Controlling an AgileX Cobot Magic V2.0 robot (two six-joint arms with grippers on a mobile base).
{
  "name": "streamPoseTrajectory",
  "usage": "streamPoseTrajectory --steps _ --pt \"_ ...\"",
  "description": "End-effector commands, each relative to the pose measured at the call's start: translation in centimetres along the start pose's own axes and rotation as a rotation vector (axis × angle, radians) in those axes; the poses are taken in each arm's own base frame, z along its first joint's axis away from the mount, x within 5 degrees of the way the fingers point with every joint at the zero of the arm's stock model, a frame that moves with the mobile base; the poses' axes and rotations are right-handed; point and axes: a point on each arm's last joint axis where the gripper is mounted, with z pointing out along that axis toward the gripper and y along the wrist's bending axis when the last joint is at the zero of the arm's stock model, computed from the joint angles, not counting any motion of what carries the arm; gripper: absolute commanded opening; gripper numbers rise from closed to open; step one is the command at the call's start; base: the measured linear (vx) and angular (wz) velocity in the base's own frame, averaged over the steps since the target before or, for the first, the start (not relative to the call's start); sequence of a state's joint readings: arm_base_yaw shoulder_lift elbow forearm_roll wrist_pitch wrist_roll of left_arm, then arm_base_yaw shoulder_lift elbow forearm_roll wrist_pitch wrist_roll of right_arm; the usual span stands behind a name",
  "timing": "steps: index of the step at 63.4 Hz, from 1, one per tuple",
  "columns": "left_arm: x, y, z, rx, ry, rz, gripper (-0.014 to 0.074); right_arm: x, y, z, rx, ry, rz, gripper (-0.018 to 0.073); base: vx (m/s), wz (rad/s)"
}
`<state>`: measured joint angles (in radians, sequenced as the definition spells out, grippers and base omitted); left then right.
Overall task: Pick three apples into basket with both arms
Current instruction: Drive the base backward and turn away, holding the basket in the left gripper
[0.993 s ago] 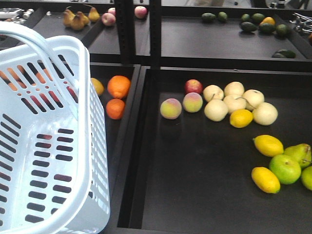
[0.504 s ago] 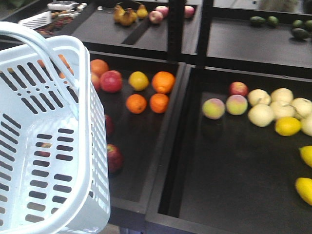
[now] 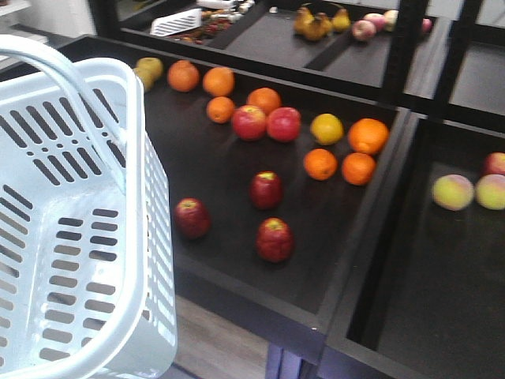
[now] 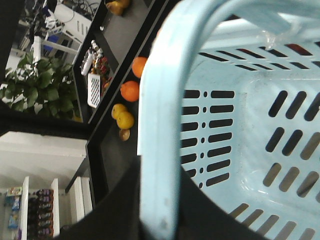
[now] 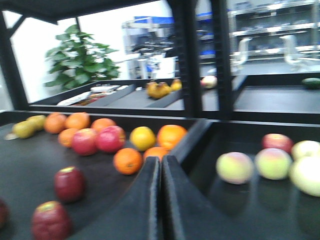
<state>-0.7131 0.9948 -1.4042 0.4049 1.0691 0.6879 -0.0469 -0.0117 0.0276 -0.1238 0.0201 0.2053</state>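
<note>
Three dark maroon apples lie on the black tray: one [image 3: 267, 189] mid-tray, one [image 3: 192, 218] close to the basket, one [image 3: 274, 239] near the front edge. The pale blue basket [image 3: 134, 237] fills the left of the front view and holds no fruit. My left gripper [image 4: 160, 167] is shut on the basket handle [image 4: 162, 115], a black finger on each side. My right gripper [image 5: 161, 160] is shut with nothing in it, its fingers pressed together, pointing level toward the divider between two trays. Two of the apples [image 5: 69, 183] [image 5: 50, 220] lie to its lower left.
Behind the dark apples lie two brighter red apples [image 3: 267, 124], several oranges [image 3: 368, 136] and a lemon [image 3: 327, 128]. Pale pink-yellow fruits [image 3: 453, 191] lie in the right tray, past a raised divider [image 3: 379, 229]. Black shelf posts [image 3: 406, 39] stand behind, with pears on the upper shelf.
The front view has swung left: the tray with oranges and dark apples now fills the middle, and the lemons and pale fruits have slid off right. The basket keeps its place in the view.
</note>
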Motion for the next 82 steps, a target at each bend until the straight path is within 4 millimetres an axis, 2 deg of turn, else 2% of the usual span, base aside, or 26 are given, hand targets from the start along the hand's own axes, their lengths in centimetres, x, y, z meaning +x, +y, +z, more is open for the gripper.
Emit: streamPoseTrajectory --steps 1,82 --pt "-0.42 1.24 -1.23 -0.099 -0.075 -0.014 -0.0006 -0.25 0.11 -0.08 -0.015 -0.072 -0.011 -0.0009 -0.07 0.49" --pt "-0.42 1.24 -1.23 -0.099 -0.075 -0.014 -0.0006 -0.25 0.11 -0.08 -0.015 -0.072 -0.011 -0.0009 -0.03 0.46"
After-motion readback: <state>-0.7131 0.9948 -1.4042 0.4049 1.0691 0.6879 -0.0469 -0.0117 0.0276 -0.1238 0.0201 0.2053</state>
